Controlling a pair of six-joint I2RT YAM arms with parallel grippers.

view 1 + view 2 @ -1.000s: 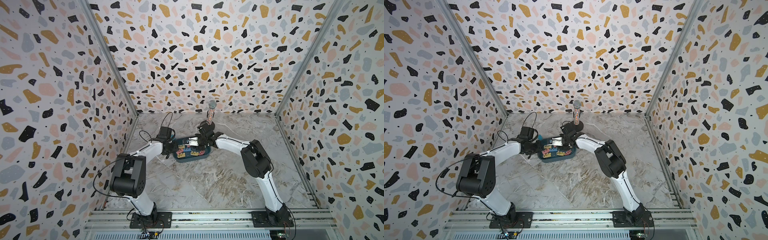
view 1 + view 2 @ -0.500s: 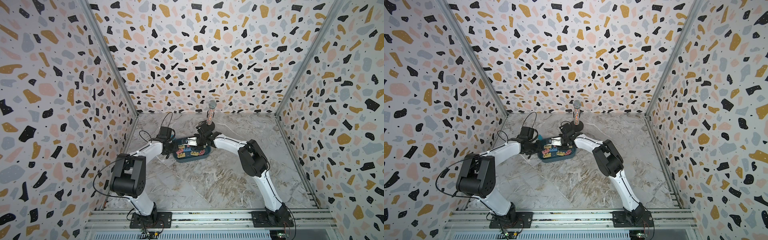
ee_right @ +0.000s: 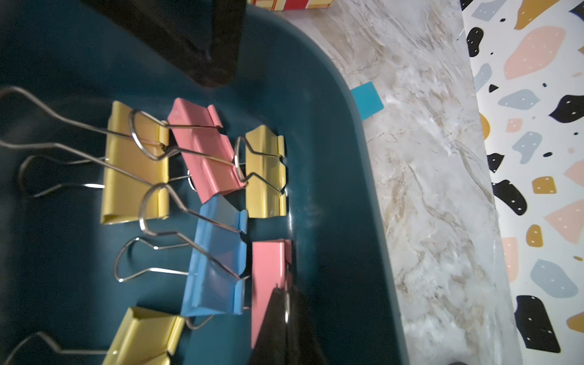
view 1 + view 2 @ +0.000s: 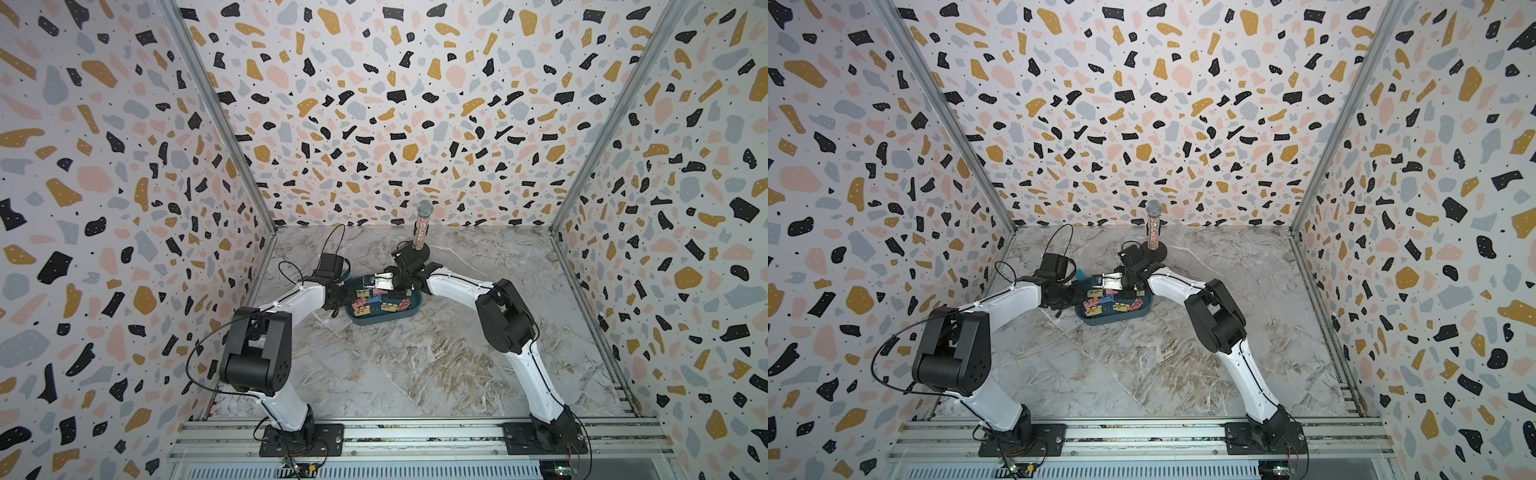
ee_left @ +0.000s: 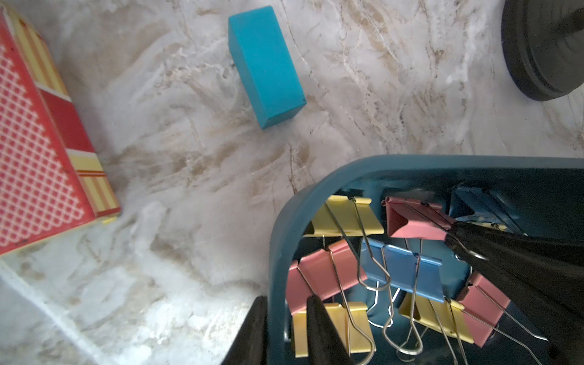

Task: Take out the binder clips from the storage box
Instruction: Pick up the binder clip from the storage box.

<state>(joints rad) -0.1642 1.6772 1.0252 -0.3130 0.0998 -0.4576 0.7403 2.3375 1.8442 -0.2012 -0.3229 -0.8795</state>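
Note:
The dark teal storage box (image 4: 384,319) (image 4: 1113,321) sits mid-table in both top views, holding several pink, yellow and blue binder clips (image 4: 376,301) (image 4: 1105,301). My left gripper (image 5: 286,319) (image 4: 347,297) is shut on the box's left wall (image 5: 278,240), one finger outside and one inside. My right gripper (image 3: 286,294) (image 4: 368,284) reaches into the box from the right. It is shut on the thin wire handle of a pink clip (image 3: 268,271) (image 5: 410,221) lying by the wall (image 3: 331,158). The other clips lie loose on the box floor.
A bright teal block (image 5: 265,68) (image 4: 1080,274) lies on the marble just behind the box. A red and yellow patterned carton (image 5: 34,151) stands to its left. A microphone on a round black stand (image 4: 422,226) rises behind the right wrist. Patterned walls enclose three sides.
My right gripper has closed its jaws onto the pink clip's wire handle inside the box. The left gripper has kept its hold on the box wall.

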